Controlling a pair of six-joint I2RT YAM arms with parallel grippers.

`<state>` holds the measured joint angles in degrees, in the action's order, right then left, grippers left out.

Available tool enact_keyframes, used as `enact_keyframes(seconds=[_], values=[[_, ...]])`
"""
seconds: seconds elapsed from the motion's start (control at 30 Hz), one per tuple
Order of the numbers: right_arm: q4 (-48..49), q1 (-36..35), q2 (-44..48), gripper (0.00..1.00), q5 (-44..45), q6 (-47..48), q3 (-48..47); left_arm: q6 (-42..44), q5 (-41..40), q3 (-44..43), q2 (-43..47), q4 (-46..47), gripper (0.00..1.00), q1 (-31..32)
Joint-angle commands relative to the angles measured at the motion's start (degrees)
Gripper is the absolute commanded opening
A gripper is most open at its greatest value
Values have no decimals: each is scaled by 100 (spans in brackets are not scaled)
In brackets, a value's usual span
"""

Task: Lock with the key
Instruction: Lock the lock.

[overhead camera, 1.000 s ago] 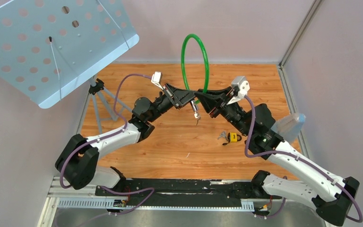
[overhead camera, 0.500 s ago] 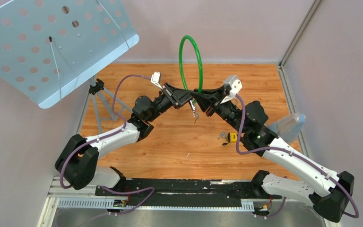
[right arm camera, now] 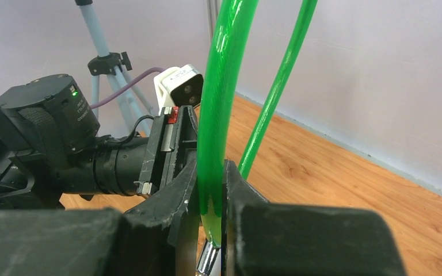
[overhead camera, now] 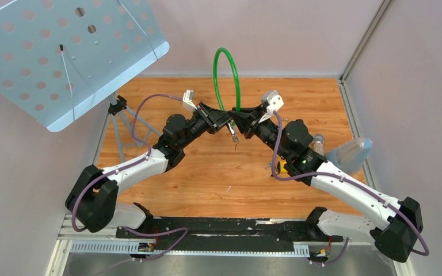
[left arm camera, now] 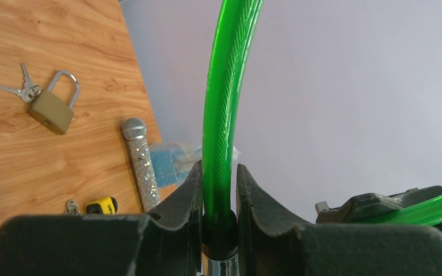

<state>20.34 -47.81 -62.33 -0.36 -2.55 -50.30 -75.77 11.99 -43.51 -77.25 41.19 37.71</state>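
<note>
A green cable lock (overhead camera: 225, 53) stands up as a loop above the middle of the table. My left gripper (overhead camera: 224, 119) is shut on one end, at the black collar (left arm camera: 218, 221) above a metal barrel. My right gripper (overhead camera: 238, 118) is shut on the other end (right arm camera: 212, 190), whose metal pin (right arm camera: 207, 261) shows below the jaws. The two grippers are tip to tip. A key bunch (overhead camera: 234, 138) hangs under the meeting point. In the left wrist view the cable (left arm camera: 224, 103) rises between the fingers, and in the right wrist view (right arm camera: 221, 86) it does the same.
A brass padlock (left arm camera: 52, 109) with keys (left arm camera: 20, 89), a glittery silver stick (left arm camera: 141, 167), a small yellow tape measure and a bagged blue sponge (left arm camera: 170, 164) lie at the right. A tripod (overhead camera: 124, 118) with a perforated blue panel (overhead camera: 63, 52) stands at the left.
My right gripper has moved left with its cable end and still meets the left gripper. The green loop has narrowed and shifted left. The left arm has barely moved.
</note>
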Motion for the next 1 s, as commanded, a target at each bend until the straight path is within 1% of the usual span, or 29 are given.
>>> enact_keyframes(seconds=[0.0, 0.07, 0.13, 0.3, 0.47, 0.53, 0.67, 0.73, 0.8, 0.97], values=[[-970, -4, -290, 0, 281, -220, 170, -289, 499, -322, 480, 1470, 0, 251], [-998, 13, -194, 0, 356, -345, 155, -403, 375, -242, 537, 1483, 0, 247], [-1082, 74, -91, 2, 404, -516, 111, -515, 227, -145, 604, 1535, 0, 245], [-1219, 233, 189, 16, 339, -861, 7, -732, -101, 74, 776, 1620, 0, 239], [-1496, 255, 319, 27, 308, -1095, -276, -607, -227, 59, 925, 1269, 0, 236], [-1607, 255, 372, 34, 267, -1142, -364, -487, -264, 43, 978, 1151, 0, 236], [-1673, 259, 588, 58, 34, -1277, -388, -353, -332, 11, 1038, 979, 0, 236], [-1702, 262, 705, 66, -247, -1349, -353, -325, -358, -10, 1052, 927, 0, 236], [-1761, 263, 798, 69, -518, -1432, -296, -305, -368, -50, 1055, 884, 0, 236], [-1840, 263, 993, 69, -1225, -1662, -54, -213, -399, -170, 1077, 671, 0, 236]])
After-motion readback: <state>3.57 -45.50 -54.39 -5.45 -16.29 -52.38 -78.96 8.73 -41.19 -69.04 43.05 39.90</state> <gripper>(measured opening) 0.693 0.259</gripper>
